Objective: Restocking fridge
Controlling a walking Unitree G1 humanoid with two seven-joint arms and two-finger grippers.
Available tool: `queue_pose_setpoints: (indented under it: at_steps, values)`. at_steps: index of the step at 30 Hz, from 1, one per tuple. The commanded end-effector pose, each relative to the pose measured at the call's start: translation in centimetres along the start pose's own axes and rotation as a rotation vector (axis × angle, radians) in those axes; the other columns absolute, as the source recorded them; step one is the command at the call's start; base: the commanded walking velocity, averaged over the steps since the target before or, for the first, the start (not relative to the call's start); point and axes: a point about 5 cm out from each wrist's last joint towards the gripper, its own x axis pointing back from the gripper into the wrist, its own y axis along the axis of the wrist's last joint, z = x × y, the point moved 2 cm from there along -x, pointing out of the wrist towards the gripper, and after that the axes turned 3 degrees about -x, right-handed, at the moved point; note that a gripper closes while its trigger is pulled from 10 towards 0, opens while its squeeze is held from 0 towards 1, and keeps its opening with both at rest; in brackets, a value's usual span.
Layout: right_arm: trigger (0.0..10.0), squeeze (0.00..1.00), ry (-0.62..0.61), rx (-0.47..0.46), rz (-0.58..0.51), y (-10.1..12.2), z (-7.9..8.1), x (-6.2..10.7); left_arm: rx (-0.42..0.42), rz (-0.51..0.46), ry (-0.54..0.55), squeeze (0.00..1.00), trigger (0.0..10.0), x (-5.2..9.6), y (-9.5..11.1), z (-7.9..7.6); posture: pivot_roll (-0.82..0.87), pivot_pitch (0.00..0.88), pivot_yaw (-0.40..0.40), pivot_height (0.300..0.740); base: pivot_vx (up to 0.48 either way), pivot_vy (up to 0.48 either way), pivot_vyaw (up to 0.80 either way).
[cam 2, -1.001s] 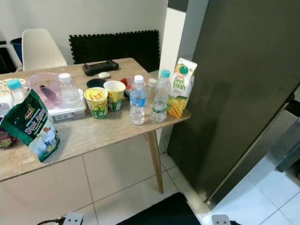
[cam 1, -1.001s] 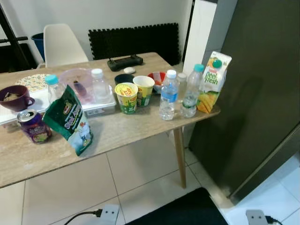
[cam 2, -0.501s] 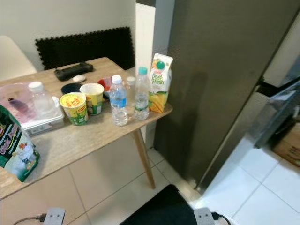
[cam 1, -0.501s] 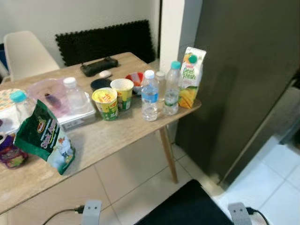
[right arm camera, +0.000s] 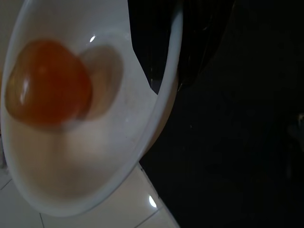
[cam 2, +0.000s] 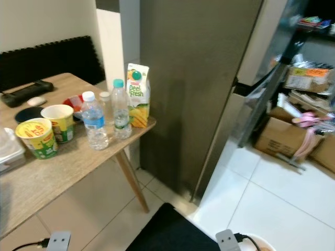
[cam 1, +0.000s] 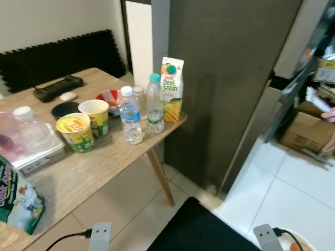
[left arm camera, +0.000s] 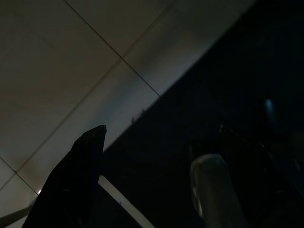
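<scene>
The camera had swung toward the robot's right since a second ago, so the wooden table (cam 1: 99,157) with its juice carton (cam 1: 172,90) and two water bottles (cam 1: 131,115) sat further left and the dark fridge (cam 1: 225,78) filled the middle, its door (cam 1: 293,89) now seen open at the right. The right gripper (right arm camera: 190,57) clenched the rim of a white bowl (right arm camera: 85,161), one finger inside the rim and one outside, with an orange-red fruit (right arm camera: 47,90) lying in the bowl beside the fingers. The left gripper (left arm camera: 161,156) hung with its fingers spread apart over pale floor tiles (left arm camera: 57,61) and a black mat (left arm camera: 223,76)

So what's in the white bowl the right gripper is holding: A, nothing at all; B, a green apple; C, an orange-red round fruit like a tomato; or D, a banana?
C: the right wrist view shows a round orange-red fruit lying inside the white bowl, whose rim the right gripper pinches.
</scene>
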Motion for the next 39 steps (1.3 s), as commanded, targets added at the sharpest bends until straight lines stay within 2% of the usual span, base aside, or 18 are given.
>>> queue_pose_setpoints:
  at_steps: [1, 5, 17, 29, 39]
  values:
    - [10.0, 0.00, -0.031, 0.036, -0.021, 0.8, -0.5, -0.1, -0.012, 0.009, -0.017, 0.00, 10.0, 0.0, 0.0, -0.6, -0.09, 0.000, -0.022, 0.740, 0.000, 0.000, 0.00]
    - [10.0, 0.00, -0.078, 0.062, -0.011, 0.6, -1.4, -0.1, -0.024, 0.008, -0.032, 0.00, 10.0, -0.1, 0.2, -1.0, -0.10, 0.000, -0.021, 0.740, 0.000, 0.000, 0.00]
    - [10.0, 0.00, -0.086, 0.085, 0.024, -1.1, -1.6, 0.1, -0.053, 0.013, -0.081, 0.00, 10.0, -0.1, 0.2, -2.5, -0.11, 0.000, -0.016, 0.740, 0.000, -0.305, 0.00]
    - [10.0, 0.00, -0.068, 0.142, 0.008, -0.6, -1.1, 0.0, -0.070, 0.013, -0.093, 0.00, 10.0, -0.1, 0.2, -2.8, -0.12, 0.000, -0.019, 0.740, 0.000, -0.398, 0.00]
    - [10.0, 0.00, -0.069, 0.152, 0.006, -0.5, -1.1, 0.0, -0.070, 0.015, -0.101, 0.00, 10.0, -0.1, 0.1, -3.0, -0.13, 0.000, -0.017, 0.740, 0.000, -0.412, 0.00]
